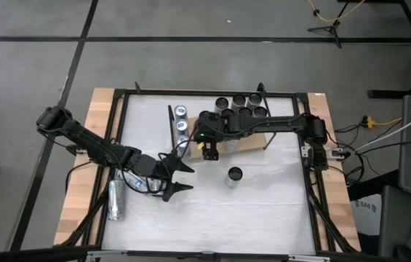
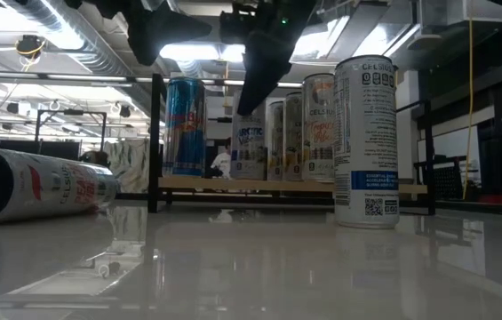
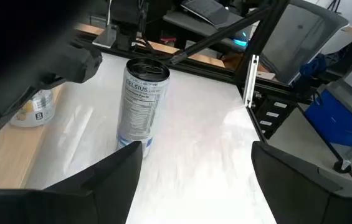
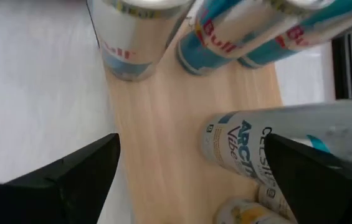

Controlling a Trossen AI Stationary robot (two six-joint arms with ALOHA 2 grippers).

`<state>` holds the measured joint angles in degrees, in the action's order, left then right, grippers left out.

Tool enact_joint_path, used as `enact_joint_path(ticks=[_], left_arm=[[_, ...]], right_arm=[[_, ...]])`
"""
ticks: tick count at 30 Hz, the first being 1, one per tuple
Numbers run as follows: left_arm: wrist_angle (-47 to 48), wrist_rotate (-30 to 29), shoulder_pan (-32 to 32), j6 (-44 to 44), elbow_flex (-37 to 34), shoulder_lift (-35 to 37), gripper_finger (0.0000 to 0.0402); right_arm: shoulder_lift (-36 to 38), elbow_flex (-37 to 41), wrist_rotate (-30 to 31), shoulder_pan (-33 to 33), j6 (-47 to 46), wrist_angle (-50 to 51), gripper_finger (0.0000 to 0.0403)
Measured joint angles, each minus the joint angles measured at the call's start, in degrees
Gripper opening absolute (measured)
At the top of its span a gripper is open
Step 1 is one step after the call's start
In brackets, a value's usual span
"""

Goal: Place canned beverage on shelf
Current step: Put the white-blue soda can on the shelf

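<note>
A white Celsius can (image 1: 234, 175) (image 3: 141, 106) (image 2: 366, 142) stands upright on its base on the white table, in front of the shelf (image 1: 249, 141) (image 4: 163, 124), a light wooden board with black wire ends. Several cans stand on the board: Red Bull cans (image 4: 138, 37) at its left end (image 1: 182, 125) and a cluster (image 1: 241, 105) at its far right. My right gripper (image 1: 211, 151) (image 4: 191, 180) hangs open over the board's near edge, with nothing between its fingers. My left gripper (image 1: 180, 178) (image 3: 194, 180) is open, left of the standing can and pointing toward it.
A silver can (image 1: 116, 198) (image 2: 37, 182) lies on its side at the table's left edge, beside my left arm. An Arctic Vibe Celsius can (image 4: 269, 143) stands on the board near my right gripper. A black frame (image 1: 314, 189) borders the table.
</note>
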<state>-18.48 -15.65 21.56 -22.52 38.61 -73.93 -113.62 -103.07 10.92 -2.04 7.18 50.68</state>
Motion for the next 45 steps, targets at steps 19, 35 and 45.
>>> enact_joint_path(ticks=[19,35,45], left_arm=[[0.0,0.1,0.0,0.0,0.0,0.0,0.0282],[1.2,7.9,1.4,-3.7,0.0,0.0,0.0282],[6.4,8.8,6.5,-8.9,0.0,0.1,0.0282]], right_arm=[[0.0,-0.1,-4.2,-0.2,1.7,1.0,0.0394],[0.6,-0.1,-1.9,-0.2,0.9,3.2,0.0394],[0.6,-0.1,-1.3,-0.9,2.1,2.8,0.0394]])
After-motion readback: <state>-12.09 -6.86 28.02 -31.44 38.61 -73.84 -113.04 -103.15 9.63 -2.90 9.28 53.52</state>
